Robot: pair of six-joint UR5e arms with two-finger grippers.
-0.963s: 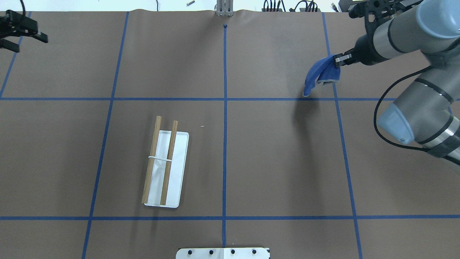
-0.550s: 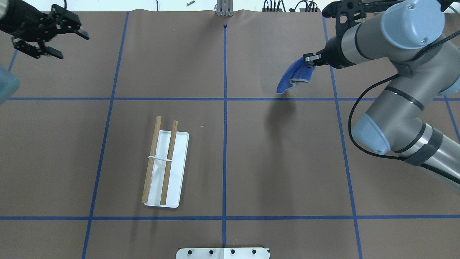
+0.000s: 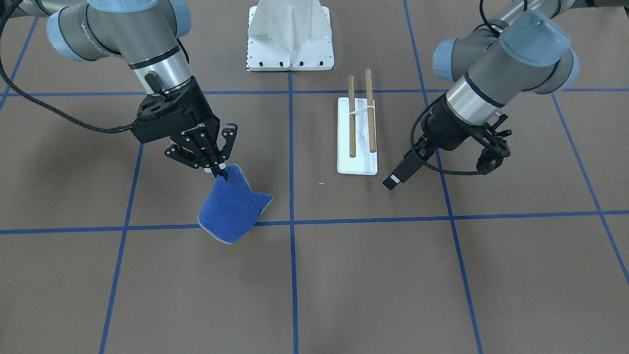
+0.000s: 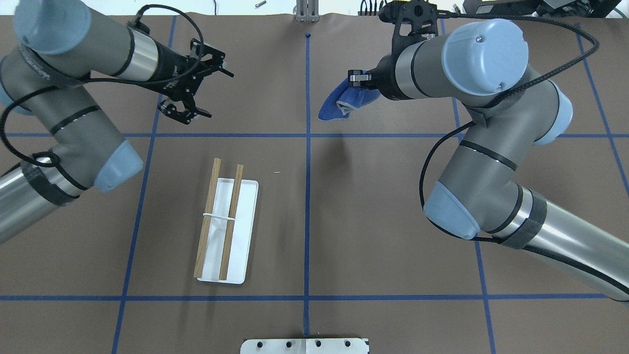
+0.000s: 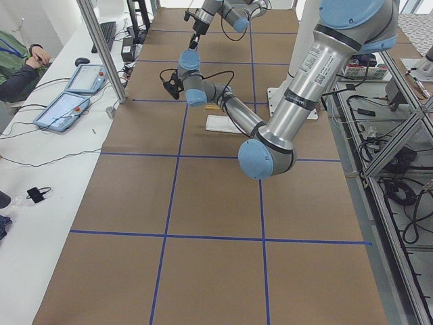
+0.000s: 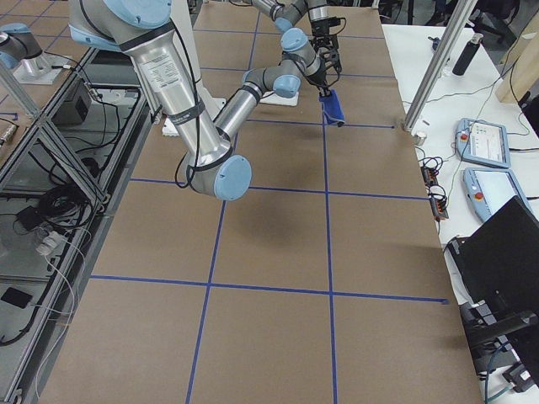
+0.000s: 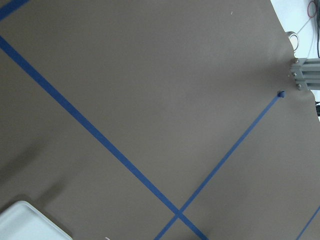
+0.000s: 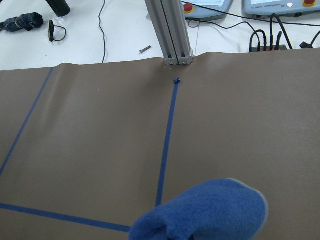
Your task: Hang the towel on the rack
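Overhead exterior: rack (image 4: 228,230) runs near-far.

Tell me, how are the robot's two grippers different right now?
The right gripper is shut on the towel, which hangs from it; the left gripper is open and empty. The left gripper is on the side of the centre line with the rack; the right gripper is across it. Both are black and away from the rack.

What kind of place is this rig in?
Most likely a robotics lab test cell: a brown paper-covered table gridded with blue tape, two grey-and-blue robot arms, touchscreen teach pendants on a white side bench, and an aluminium-profile post at the table edge.
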